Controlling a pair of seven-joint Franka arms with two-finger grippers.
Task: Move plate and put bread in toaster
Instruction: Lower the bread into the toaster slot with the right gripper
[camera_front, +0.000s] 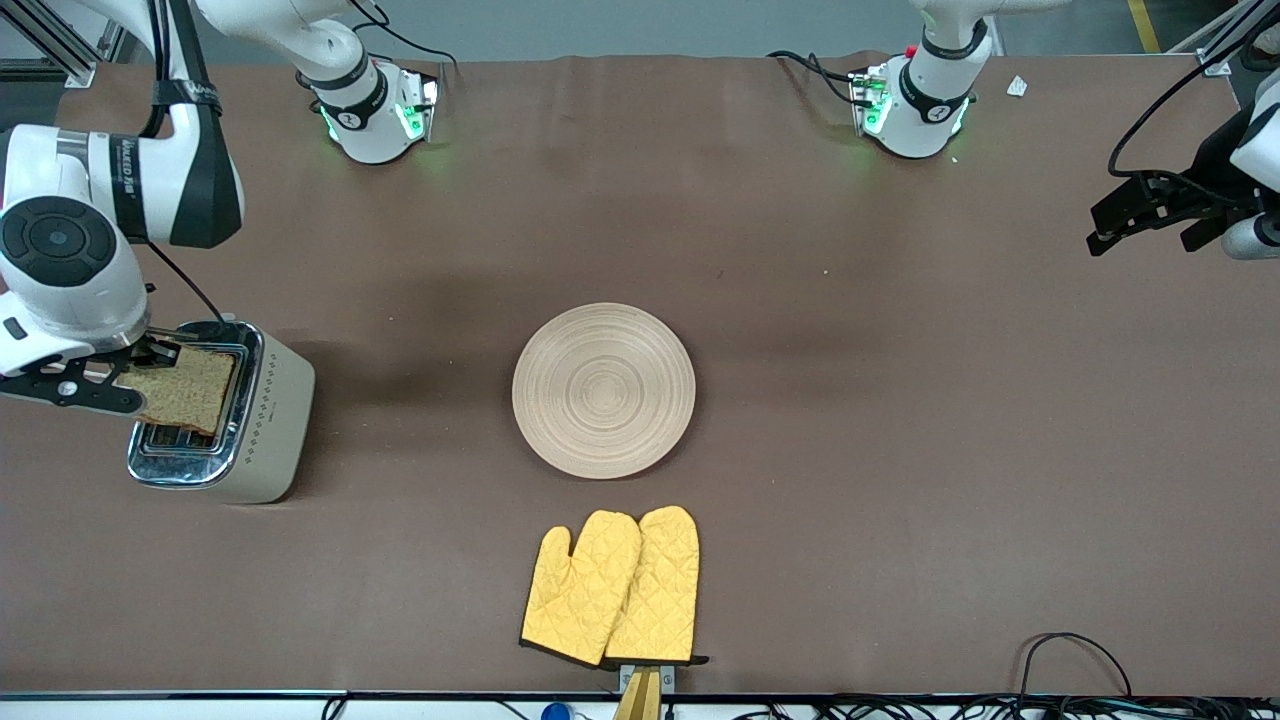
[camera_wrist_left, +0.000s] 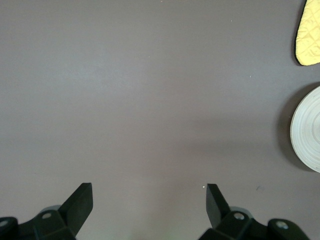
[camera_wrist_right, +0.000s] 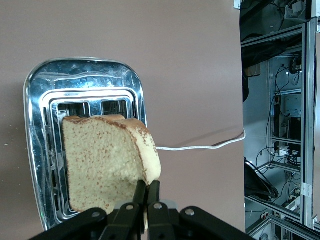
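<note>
Right hand (camera_front: 135, 375), mid-left of frame, pinches bread (camera_front: 185, 388) over toaster (camera_front: 215, 415). Its wrist view shows the white cord (camera_wrist_right: 200, 147). Left hand (camera_front: 1135, 215), upper right, waits spread. Plate (camera_front: 604, 389) centre table.

The toaster (camera_front: 262, 420) has a glossy, mirror-like chrome top and matt cream sides with a dotted pattern. The bread (camera_wrist_right: 102, 162) over it looks rough, porous and speckled, with a darker crust. The plate (camera_front: 604, 389) is pale matt wood with ring grooves. The yellow mitts (camera_front: 612, 588) are quilted cloth. The brown table (camera_front: 900, 420) is smooth and matt.
</note>
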